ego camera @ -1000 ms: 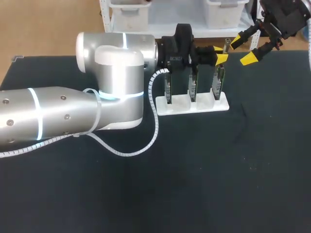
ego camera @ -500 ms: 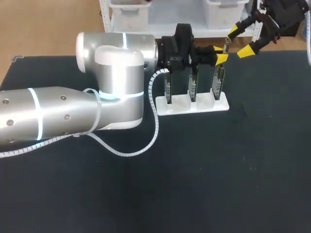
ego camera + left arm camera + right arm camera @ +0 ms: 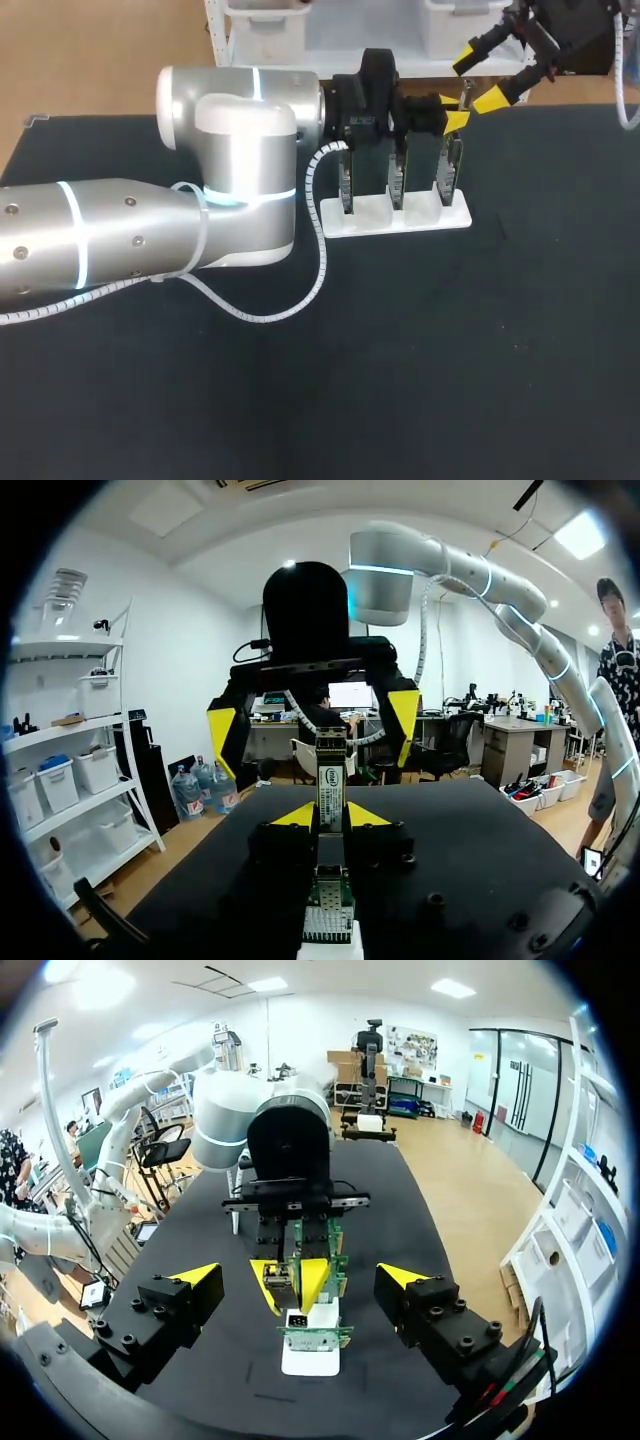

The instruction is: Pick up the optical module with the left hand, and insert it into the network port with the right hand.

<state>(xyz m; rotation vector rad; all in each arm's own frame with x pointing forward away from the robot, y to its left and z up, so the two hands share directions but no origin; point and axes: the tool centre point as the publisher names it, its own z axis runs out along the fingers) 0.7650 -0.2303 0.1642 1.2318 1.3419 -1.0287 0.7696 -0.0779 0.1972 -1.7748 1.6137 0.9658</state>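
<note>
**At the rack's right end: module pinched by L gripper, R gripper wide open**

Above the rack at the back of the table, the L gripper is closed narrow on the module. One yellow tip presses each side, low on the body. The module stands upright over the rightmost card of three. Can't tell if its lower end is clear of the card or seated in it. The R gripper sits just beyond, facing it, fingers wide apart w/ nothing between them, not touching the module.

Handling, my guess: small, light, stiff metal shell, so no flex. The smooth sides prob. slip under a weak pinch, & it could twist if held off-centre. The connector end & latch are likely fragile, so keep tips off those. Best hold for the R is the flat long sides, upper half, above the L's tips & sq. to the long axis, so it lines up w/ the port (port itself not clear to see).

Looks: slim rectangular bar, silver-grey, w/ a white label & dark print on the face toward the L wrist cam, and a darker block at the top end.
</note>
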